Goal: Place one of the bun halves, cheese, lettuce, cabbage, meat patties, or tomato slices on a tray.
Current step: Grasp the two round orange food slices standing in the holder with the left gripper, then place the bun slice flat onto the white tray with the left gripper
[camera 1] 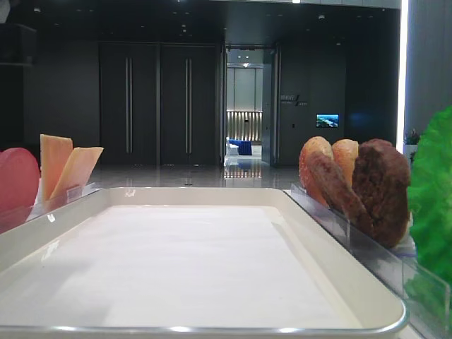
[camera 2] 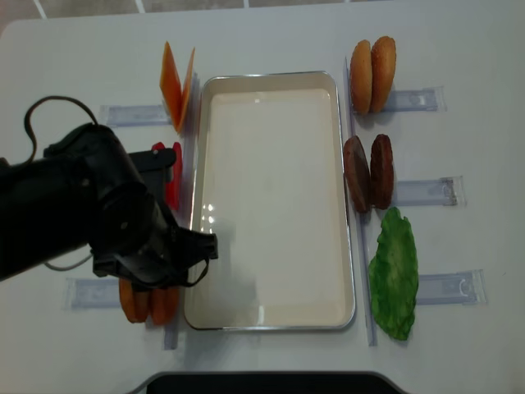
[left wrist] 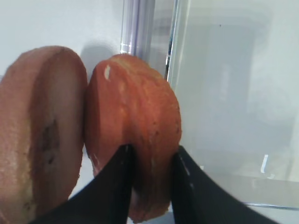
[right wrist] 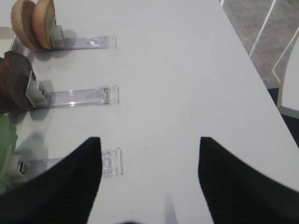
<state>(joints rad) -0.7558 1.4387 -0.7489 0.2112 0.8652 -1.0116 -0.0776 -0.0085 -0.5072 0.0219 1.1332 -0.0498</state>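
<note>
In the left wrist view my left gripper (left wrist: 152,148) is shut on an orange-brown bun half (left wrist: 135,107) standing on edge, one black finger on each face. A second bun half (left wrist: 42,130) leans right beside it. From above, my left arm (camera 2: 98,213) covers the gripper, and only the two discs' lower ends (camera 2: 148,305) show, left of the cream-white tray (camera 2: 271,75). The tray has nothing in it. My right gripper (right wrist: 149,140) hangs open over bare white table, holding nothing.
Cheese slices (camera 2: 174,82) and a red tomato slice (camera 2: 174,176) stand in clear holders left of the tray. On the right stand two more bun halves (camera 2: 373,72), two meat patties (camera 2: 369,171) and lettuce (camera 2: 394,271). Clear holder rails (right wrist: 81,97) lie near my right gripper.
</note>
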